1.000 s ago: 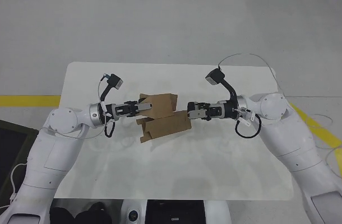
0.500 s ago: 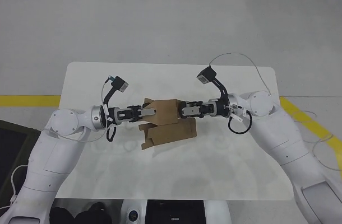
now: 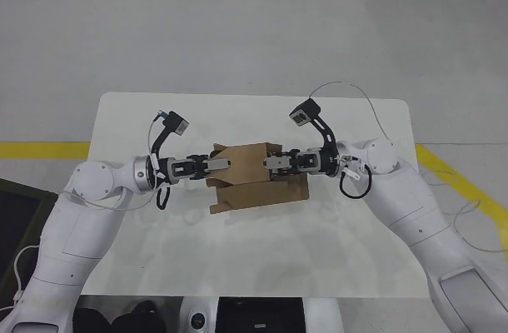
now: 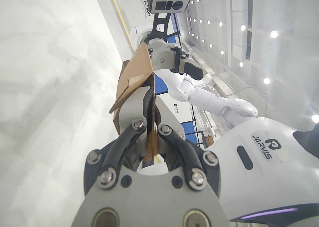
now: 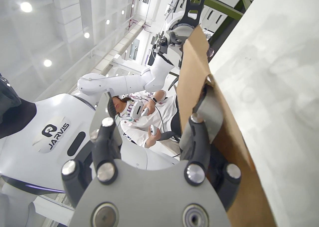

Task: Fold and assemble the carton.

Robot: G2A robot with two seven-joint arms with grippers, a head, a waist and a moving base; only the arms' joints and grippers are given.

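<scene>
The brown carton (image 3: 258,176) is held partly folded above the middle of the white table (image 3: 154,250), one flap sticking up. My left gripper (image 3: 223,165) is at the carton's left end, and in the left wrist view it (image 4: 150,111) is shut on a thin cardboard flap (image 4: 135,73) seen edge on. My right gripper (image 3: 276,163) is at the carton's upper right edge. In the right wrist view it (image 5: 155,111) stands open. One finger (image 5: 208,111) lies flat against the carton panel (image 5: 195,63), and the other is off the cardboard.
The white table extends around the carton on all sides. A yellow floor line (image 3: 29,150) runs past both table ends. The right arm's thin cable (image 3: 362,87) loops above the table's far right corner.
My right gripper has moved left, onto the carton's upper edge. The left gripper has pushed slightly right with its flap. The carton's lower panel has swung out to the right and lies flatter.
</scene>
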